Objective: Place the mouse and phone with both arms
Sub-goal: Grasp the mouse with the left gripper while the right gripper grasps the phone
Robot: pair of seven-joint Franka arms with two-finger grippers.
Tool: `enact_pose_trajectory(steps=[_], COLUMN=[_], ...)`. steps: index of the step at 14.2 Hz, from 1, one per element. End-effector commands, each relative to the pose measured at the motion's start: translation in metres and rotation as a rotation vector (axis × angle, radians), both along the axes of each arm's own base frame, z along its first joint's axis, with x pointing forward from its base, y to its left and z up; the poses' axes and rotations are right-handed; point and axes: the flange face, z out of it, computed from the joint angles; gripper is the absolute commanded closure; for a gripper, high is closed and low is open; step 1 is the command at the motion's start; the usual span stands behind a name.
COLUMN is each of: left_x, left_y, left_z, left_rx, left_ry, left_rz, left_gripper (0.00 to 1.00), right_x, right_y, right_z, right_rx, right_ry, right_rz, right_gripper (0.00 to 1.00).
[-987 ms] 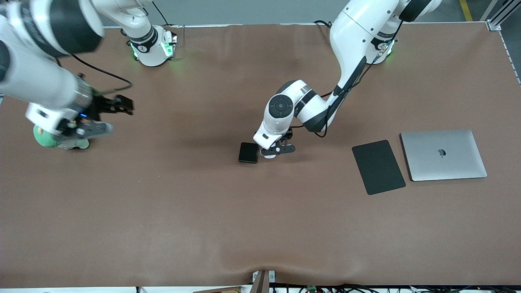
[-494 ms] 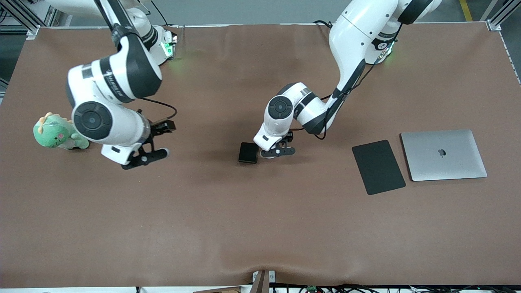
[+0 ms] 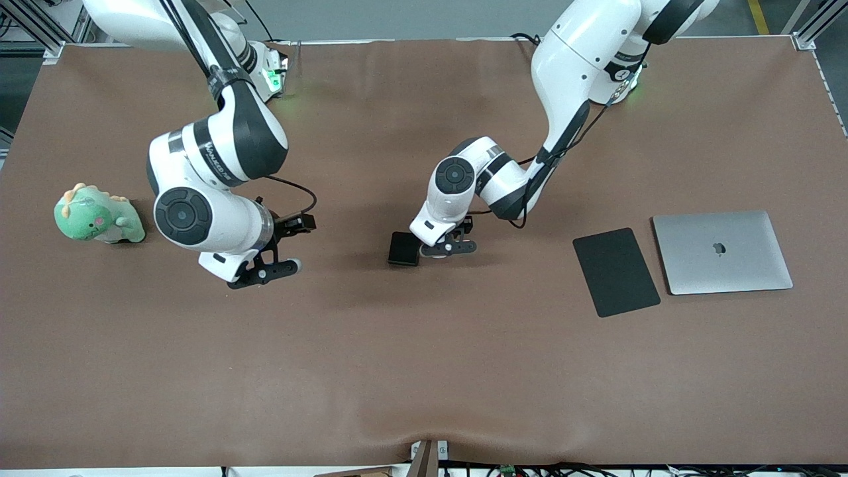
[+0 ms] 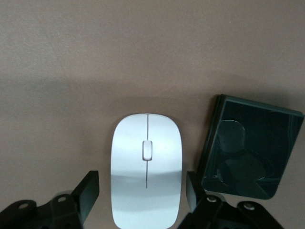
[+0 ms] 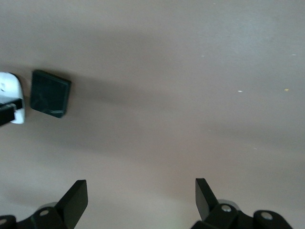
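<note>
The white mouse (image 4: 147, 169) lies on the brown table, and the black phone (image 4: 248, 148) lies right beside it. My left gripper (image 4: 140, 198) is low over the mouse, open, with one finger on each side of it and a gap at both. In the front view the left gripper (image 3: 447, 250) hides the mouse, and the phone (image 3: 403, 248) lies beside it toward the right arm's end. My right gripper (image 3: 268, 270) is open and empty over bare table, between the plush toy and the phone. The right wrist view shows its open gripper (image 5: 140, 198), the phone (image 5: 50, 93) and the mouse (image 5: 9, 88) farther off.
A flat black mouse pad (image 3: 616, 271) and a closed silver laptop (image 3: 722, 252) lie side by side toward the left arm's end. A green plush toy (image 3: 96, 218) sits at the right arm's end.
The right arm has swung from over the plush toy toward the middle of the table and come lower. The left gripper stays at the mouse, shifted only slightly.
</note>
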Motion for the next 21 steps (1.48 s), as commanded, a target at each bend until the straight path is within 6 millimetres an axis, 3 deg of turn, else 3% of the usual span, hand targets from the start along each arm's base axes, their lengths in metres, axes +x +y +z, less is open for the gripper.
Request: enact_pose_trajectory(steps=[1, 3, 6, 8, 9, 12, 15, 18, 21], left_x=[0.003, 0.004, 0.011, 0.031, 0.043, 0.076, 0.107, 0.127, 0.128], left_y=[-0.008, -0.007, 0.006, 0.031, 0.049, 0.120, 0.205, 0.298, 0.368], left_z=[-0.010, -0.008, -0.001, 0.031, 0.054, 0.114, 0.152, 0.157, 0.142], left_rx=[-0.019, -0.022, 0.002, 0.046, 0.067, 0.150, 0.172, 0.168, 0.160], left_ry=[-0.035, -0.039, -0.028, -0.008, -0.002, 0.047, 0.069, 0.084, 0.082], left_rz=[0.003, 0.007, 0.017, 0.053, 0.076, 0.103, 0.073, 0.035, 0.019], left_gripper=[0.24, 0.40, 0.73, 0.96, 1.00, 1.00, 1.00, 1.00, 1.00], right_x=[0.002, 0.000, 0.003, 0.006, 0.006, -0.010, -0.035, -0.047, -0.045], right_y=[0.005, 0.024, 0.043, 0.047, 0.053, 0.101, 0.159, 0.190, 0.205], right_z=[-0.010, -0.011, -0.034, -0.046, -0.053, -0.079, -0.119, -0.155, -0.181], right_rx=[0.028, 0.033, 0.021, 0.019, 0.012, -0.026, -0.078, -0.129, -0.130], right_ry=[-0.034, -0.064, -0.088, -0.098, -0.100, -0.123, -0.197, -0.248, -0.245], right_rz=[-0.069, -0.106, -0.176, -0.206, -0.237, -0.306, -0.311, -0.339, -0.331], right_gripper=[0.00, 0.00, 0.00, 0.00, 0.00, 0.00, 0.00, 0.00, 0.00])
